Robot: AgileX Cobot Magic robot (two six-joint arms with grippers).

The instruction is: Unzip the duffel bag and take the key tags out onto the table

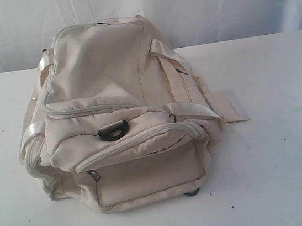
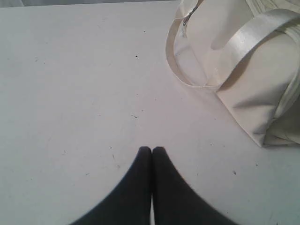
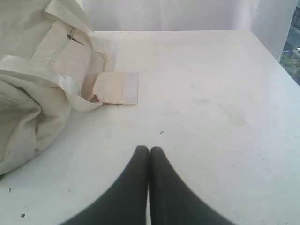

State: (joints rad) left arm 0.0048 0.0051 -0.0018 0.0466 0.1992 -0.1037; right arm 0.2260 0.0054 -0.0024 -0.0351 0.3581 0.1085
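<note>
Hovering Shut Over Bare Table, Both Grippers Flank the Bag

The left gripper (image 2: 151, 149) has its dark fingers pressed together, holding nothing, above the white table (image 1: 287, 128). Ahead of it and toward the other arm's side lies the cream duffel bag (image 1: 112, 112), well apart from the fingertips. Nearest the gripper is a glossy webbing strap (image 2: 253, 33) looped down onto the tabletop. Only a few dark specks (image 2: 136, 56) lie between.

The right gripper (image 3: 149, 148) is likewise closed and empty. The bag sits ahead of it, toward the left arm's side, and a flat cream handle pad (image 3: 117, 87) lies on the table just beside the bag. A small zip pull (image 3: 74, 37) shows on the bag's side.

The exterior view shows the zip lines shut and a black D-ring (image 1: 113, 130) on the bag's upper face.
</note>
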